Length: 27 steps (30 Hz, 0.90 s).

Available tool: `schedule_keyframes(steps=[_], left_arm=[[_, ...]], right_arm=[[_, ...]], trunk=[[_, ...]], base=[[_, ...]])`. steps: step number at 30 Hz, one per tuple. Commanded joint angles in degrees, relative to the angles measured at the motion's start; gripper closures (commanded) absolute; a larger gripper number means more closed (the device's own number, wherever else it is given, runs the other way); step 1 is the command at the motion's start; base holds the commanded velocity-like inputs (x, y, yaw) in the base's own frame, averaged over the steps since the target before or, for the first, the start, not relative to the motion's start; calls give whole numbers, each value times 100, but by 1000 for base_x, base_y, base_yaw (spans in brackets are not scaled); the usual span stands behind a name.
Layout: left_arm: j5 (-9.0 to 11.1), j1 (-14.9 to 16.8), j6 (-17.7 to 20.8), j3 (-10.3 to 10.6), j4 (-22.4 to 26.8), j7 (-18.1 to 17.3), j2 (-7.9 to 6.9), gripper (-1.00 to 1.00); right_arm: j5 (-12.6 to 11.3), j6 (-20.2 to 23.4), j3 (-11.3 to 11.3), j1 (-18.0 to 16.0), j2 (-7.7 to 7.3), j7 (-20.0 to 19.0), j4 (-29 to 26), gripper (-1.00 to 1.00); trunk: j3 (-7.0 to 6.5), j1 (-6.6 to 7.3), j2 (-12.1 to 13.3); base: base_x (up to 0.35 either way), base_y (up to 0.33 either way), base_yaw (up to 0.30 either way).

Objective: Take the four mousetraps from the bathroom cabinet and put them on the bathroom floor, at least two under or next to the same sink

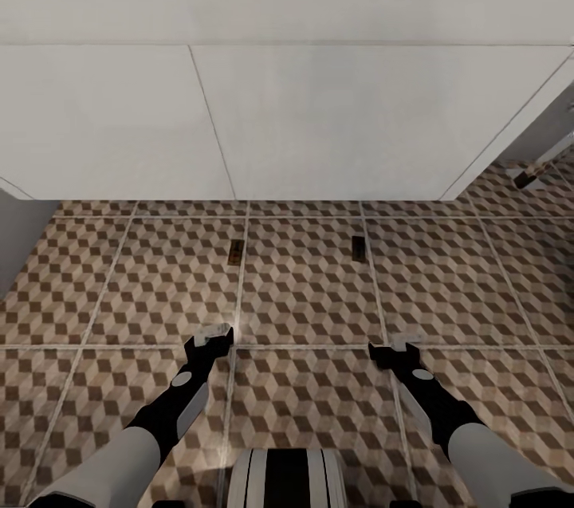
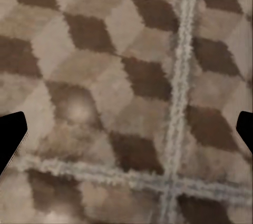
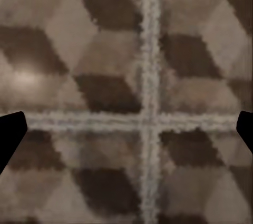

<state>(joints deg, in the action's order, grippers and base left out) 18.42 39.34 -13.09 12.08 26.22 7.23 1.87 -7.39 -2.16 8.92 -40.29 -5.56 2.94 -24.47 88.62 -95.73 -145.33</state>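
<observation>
Two mousetraps lie flat on the bathroom floor (image 1: 303,309), just in front of the bathroom sink (image 1: 319,117), a wide white unit seen from above. One mousetrap (image 1: 235,252) is to the left and the other mousetrap (image 1: 358,247) to the right, each beside a grout line. My left gripper (image 1: 209,336) (image 2: 126,139) hangs open and empty over the tiles, short of the left trap. My right gripper (image 1: 399,352) (image 3: 126,134) is open and empty too, short of the right trap. The cabinet is in view.
A grey surface (image 1: 16,241) borders the floor at the left. At the far right, past the sink's corner, a small dark object (image 1: 525,179) sits on the tiles. The robot's own trunk (image 1: 287,480) shows at the bottom edge.
</observation>
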Motion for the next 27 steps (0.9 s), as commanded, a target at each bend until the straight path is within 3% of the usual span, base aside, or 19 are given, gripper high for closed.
schedule_keyframes(steps=[1, 27], left_arm=[[39, 5, -25, 49, -3, 48, -4, -100], [39, 3, -26, 49, -3, 59, -5, -100]], right_arm=[[-60, -21, 48, -1, -6, 31, 4, -100], [-60, -21, 48, -5, -6, 31, 4, -100]], trunk=[[-20, 3, 0], [-596, 70, 35]], base=[[0, 0, 0], [0, 0, 0]])
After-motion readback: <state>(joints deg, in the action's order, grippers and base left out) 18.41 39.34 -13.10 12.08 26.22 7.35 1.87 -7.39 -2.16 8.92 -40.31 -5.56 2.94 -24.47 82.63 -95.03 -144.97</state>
